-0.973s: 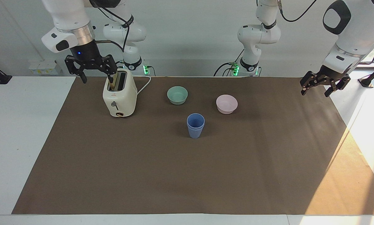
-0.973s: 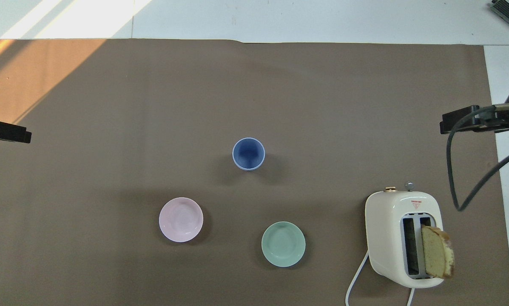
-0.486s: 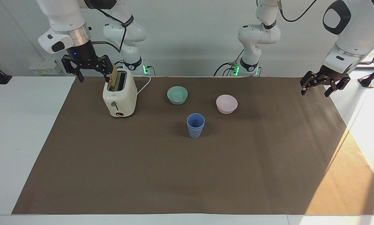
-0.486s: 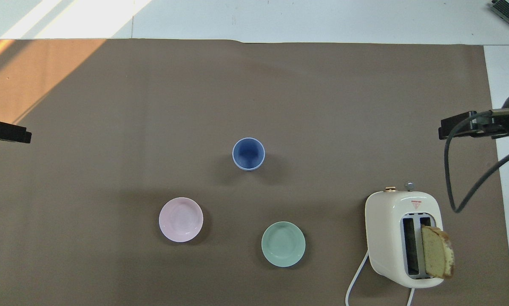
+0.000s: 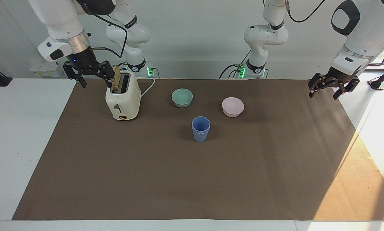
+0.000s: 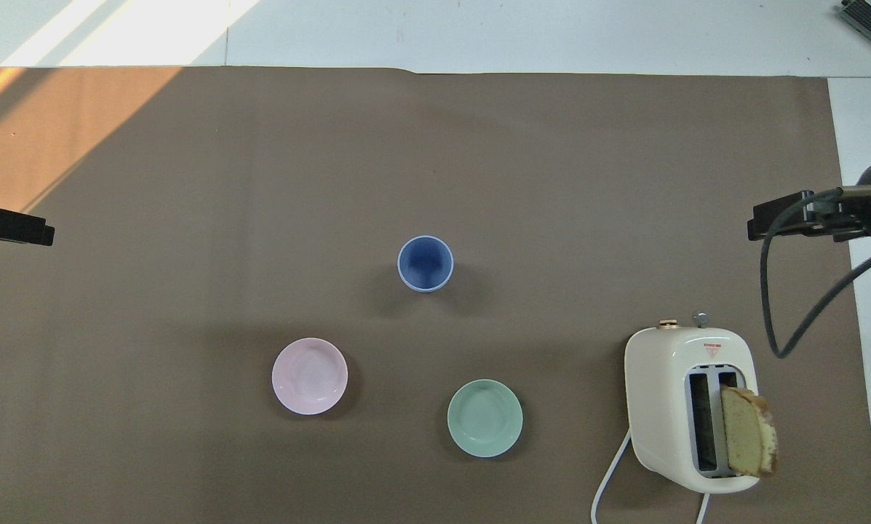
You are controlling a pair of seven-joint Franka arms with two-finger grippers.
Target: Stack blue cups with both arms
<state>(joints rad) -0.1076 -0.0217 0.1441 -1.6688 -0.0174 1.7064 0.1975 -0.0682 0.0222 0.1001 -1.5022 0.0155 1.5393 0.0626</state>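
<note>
A brown mat (image 5: 179,179) covered most of the white bench (image 5: 21,134), with a slab of sunlight falling on the mat at the left arm's end. A pale wall stood at the robots' end of the bench.

The blue cups (image 5: 200,128) stood nested one inside the other, upright, near the middle of the mat, farther from the robots than the mint-green bowl (image 5: 182,97) and the pink bowl (image 5: 233,106). From overhead the pair read as a single cup, only the inner one showing.

A cream toaster (image 5: 123,99) sat toward the right arm's end, a slice of bread (image 5: 116,82) leaning out of one slot.

The right gripper (image 5: 90,78) hung beside the toaster's top, jaws spread wide and holding nothing. The left gripper (image 5: 329,89) hung over the mat's edge at its own end, jaws likewise apart and unladen. Overhead, both grippers were cut off at the frame edges.
</note>
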